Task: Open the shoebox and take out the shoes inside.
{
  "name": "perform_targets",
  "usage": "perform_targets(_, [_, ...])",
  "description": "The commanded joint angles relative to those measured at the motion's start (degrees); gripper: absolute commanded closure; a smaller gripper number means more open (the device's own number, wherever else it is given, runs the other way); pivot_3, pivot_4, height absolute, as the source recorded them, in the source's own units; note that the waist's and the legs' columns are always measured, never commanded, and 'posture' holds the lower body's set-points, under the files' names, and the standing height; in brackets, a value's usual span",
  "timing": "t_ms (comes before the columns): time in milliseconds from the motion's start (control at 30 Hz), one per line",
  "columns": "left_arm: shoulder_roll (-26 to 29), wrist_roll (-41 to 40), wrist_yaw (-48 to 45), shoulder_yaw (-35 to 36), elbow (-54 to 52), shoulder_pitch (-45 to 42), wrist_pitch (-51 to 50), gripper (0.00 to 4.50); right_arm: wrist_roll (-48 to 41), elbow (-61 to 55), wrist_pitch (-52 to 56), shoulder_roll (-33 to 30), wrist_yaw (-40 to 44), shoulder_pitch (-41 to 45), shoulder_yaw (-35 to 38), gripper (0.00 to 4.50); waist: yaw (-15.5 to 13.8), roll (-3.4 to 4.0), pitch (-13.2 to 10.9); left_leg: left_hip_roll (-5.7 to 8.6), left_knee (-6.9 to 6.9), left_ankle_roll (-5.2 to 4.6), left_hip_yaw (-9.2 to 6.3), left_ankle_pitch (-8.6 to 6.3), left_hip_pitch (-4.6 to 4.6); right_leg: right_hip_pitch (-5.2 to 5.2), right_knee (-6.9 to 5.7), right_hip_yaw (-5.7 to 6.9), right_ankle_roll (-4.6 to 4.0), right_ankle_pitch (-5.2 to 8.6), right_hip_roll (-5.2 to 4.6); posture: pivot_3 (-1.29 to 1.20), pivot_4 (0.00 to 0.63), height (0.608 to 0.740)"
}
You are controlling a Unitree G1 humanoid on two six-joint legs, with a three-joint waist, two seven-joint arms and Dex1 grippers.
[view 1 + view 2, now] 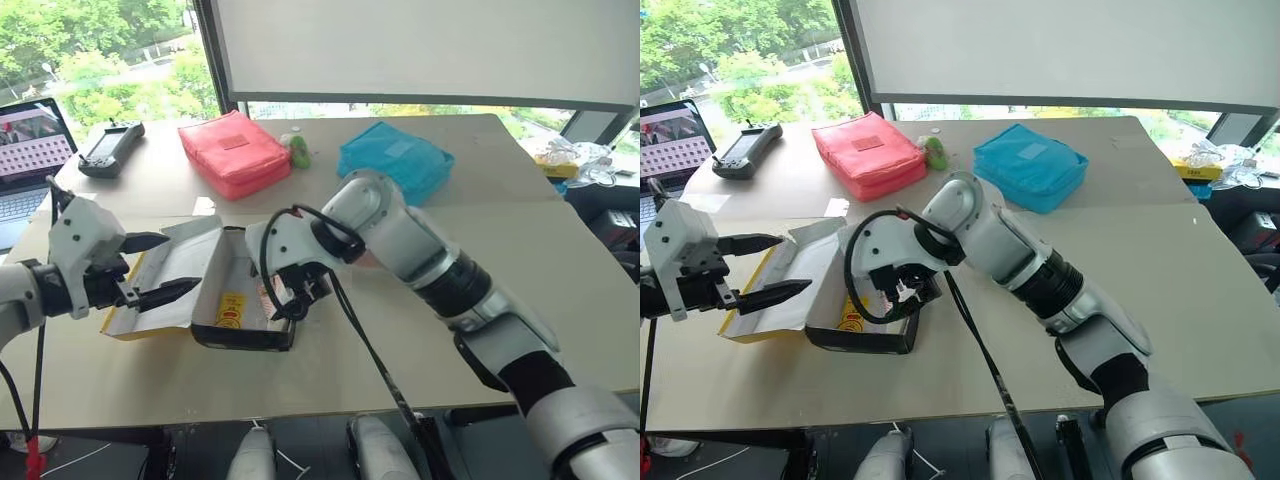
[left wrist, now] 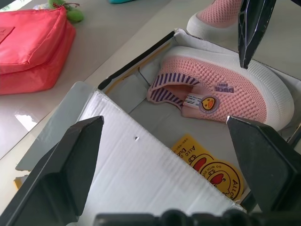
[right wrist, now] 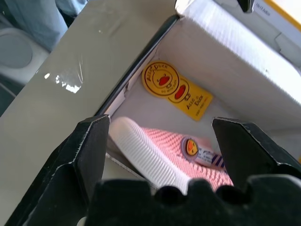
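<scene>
Near the counter's [image 1: 420,360] left front edge, the shoebox [image 1: 235,335] lies open with 1 shoe [image 2: 221,89] inside. Right hand [image 1: 290,300], spread wide and empty, hangs right over the shoe, straddling its length; left hand [image 1: 150,268], also wide, hovers at the lid [image 1: 175,265].

Shoebox [image 1: 236,318] sat open on the tabletop [image 1: 400,350] near its front edge, black sides, white interior, yellow duck label [image 2: 211,170] on the floor. Lid [image 1: 170,265] was swung back flat, white underside up, yellow edge showing. One pink knit shoe [image 2: 221,94] with white sole trim, striped collar and a duck badge lay on its side inside, at one end. Second pink shoe [image 2: 214,19] sat outside on the tabletop, just beyond the box wall.
</scene>
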State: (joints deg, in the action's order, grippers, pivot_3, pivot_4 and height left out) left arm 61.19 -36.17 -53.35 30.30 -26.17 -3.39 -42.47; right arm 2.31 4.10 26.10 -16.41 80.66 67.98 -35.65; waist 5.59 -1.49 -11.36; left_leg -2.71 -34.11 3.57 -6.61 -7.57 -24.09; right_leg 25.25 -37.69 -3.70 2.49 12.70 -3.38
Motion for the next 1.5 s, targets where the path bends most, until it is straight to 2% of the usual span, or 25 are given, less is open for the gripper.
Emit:
perform_targets(33, [0.59, -0.45, 0.08, 3.03, -1.41, 0.36, -0.26, 0.0, 2.41, 2.43, -4.74, 0.31, -2.04, 0.28, -0.91, 0.39, -0.08, -0.01, 0.0, 0.0, 0.0, 0.0, 0.0, 0.0, 0.0, 0.0, 0.01, 0.0, 0.0, 0.0, 0.0, 0.0, 0.15, 0.737])
perform_targets(333, [0.89, -0.91, 0.07, 4.62, -2.29, 1.12, -1.12, 0.0, 8.72, 6.08, -19.39, -2.64, -2.54, -2.43, -5.07, 0.39, 0.04, -0.03, 0.02, 0.0, 0.0, 0.0, 0.01, 0.0, 0.05, -0.03, 0.02, 0.0, 0.0, 0.0, 0.0, 0.0, 0.15, 0.737])
perform_targets(467, [0.75, -0.93, 0.22, 5.15, -2.84, 1.42, -1.61, 0.0, 8.67, 6.6, -22.76, -3.08, -0.18, -1.64, -4.93, 0.39, -0.01, -0.04, 0.03, 0.0, 0.01, 0.0, 0.02, 0.0, 0.23, -0.15, -0.01, -0.02, -0.06, 0.03, 0.0, 0.0, 0.15, 0.737])
perform_targets(567, [0.58, -1.01, 0.38, 5.46, -3.2, 1.7, -1.77, 0.0, 8.11, 8.05, -24.11, -2.89, 1.81, 0.22, -3.97, 0.39, -0.01, -0.05, 0.03, 0.0, 0.01, 0.01, 0.03, 0.0, 0.28, -0.21, -0.01, -0.03, -0.36, 0.21, 0.0, 0.0, 0.15, 0.737])
perform_targets(1100, [-0.15, -1.34, 1.76, 3.32, -3.23, 0.92, -0.94, 0.0, 9.48, 9.51, -30.21, -3.59, 7.88, 2.37, -4.19, 0.39, -0.08, -0.05, 0.03, 0.0, 0.03, 0.01, 0.04, 0.0, 0.27, -0.19, 0.0, -0.04, -0.36, 0.2, 0.0, 0.0, 0.15, 0.737])
perform_targets(1500, [-0.35, -0.96, 2.06, 1.04, -2.18, -1.05, -0.19, 0.0, 11.23, 13.44, -33.68, -2.17, 7.83, 4.15, -4.4, 0.39, -0.07, -0.05, 0.03, 0.0, 0.07, 0.01, 0.05, 0.0, 0.27, -0.17, 0.01, -0.05, -0.34, 0.19, 0.0, 0.0, 0.15, 0.737])
